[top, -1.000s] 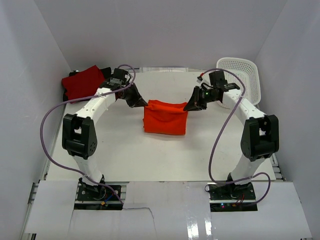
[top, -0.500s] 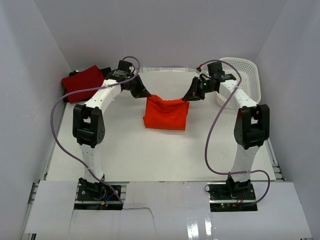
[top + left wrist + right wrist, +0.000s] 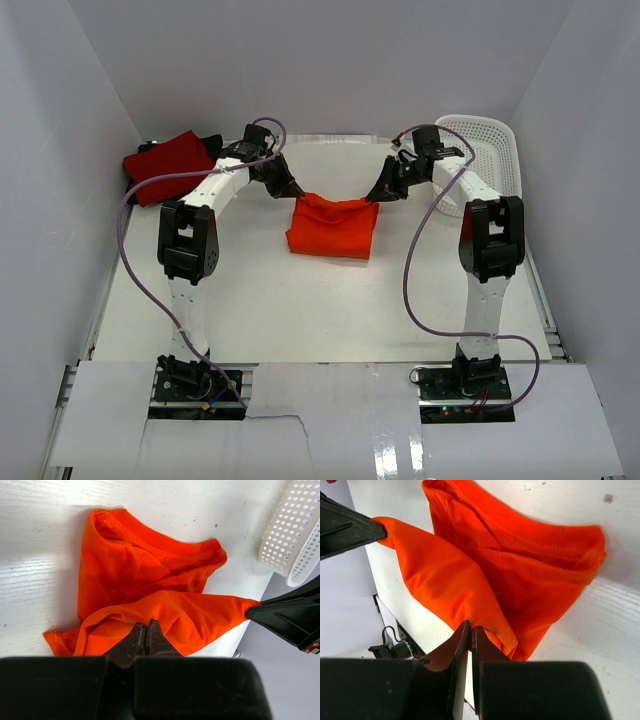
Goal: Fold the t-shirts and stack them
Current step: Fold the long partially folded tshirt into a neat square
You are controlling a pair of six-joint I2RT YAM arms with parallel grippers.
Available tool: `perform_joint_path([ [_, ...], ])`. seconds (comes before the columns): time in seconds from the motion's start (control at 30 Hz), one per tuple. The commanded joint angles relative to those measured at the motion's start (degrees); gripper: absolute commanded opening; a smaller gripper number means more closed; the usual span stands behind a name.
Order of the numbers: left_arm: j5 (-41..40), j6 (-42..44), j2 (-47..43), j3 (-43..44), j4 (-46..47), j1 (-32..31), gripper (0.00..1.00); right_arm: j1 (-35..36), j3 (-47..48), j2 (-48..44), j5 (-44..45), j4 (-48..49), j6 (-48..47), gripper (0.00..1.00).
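Observation:
The bright orange t-shirt [image 3: 330, 226] lies partly folded in the middle of the table, towards the back. My left gripper [image 3: 297, 192] is shut on its far left corner and my right gripper [image 3: 374, 198] is shut on its far right corner, so the far edge hangs lifted between them. The left wrist view shows the orange cloth [image 3: 150, 580] pinched between my fingers [image 3: 146, 632]. The right wrist view shows the same cloth [image 3: 510, 565] pinched [image 3: 470, 632]. The crimson red t-shirt [image 3: 170, 165] lies folded at the back left on something black [image 3: 212, 142], perhaps the black t-shirt.
A white perforated basket [image 3: 487, 160] stands tipped at the back right, close behind my right arm; its rim also shows in the left wrist view [image 3: 295, 535]. White walls close in the table on the left, back and right.
Both grippers have carried the shirt's far edge further back and downward. The arms have stretched out further, and the shirt has slid a little toward the back.

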Motion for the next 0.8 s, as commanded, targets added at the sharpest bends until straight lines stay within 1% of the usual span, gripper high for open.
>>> perform_joint_path([
  [0.0,-0.5,1.2,-0.3,2.9,0.2,0.1,0.0,-0.7,4.2,1.0,-0.1,0.8,-0.7,0.08],
  [0.5,-1.3,1.1,3.7,9.1,0.1,0.2,0.0,-1.0,12.5,7.1,-0.6,0.6,0.8,0.08],
  [0.73,-2.1,1.0,5.7,10.2,0.5,0.3,0.0,-1.0,13.1,9.4,-1.0,2.5,1.9,0.08],
  [0.77,-2.2,0.9,5.9,10.4,0.7,0.3,0.02,-1.0,13.0,9.6,-1.3,3.0,2.1,0.11],
])
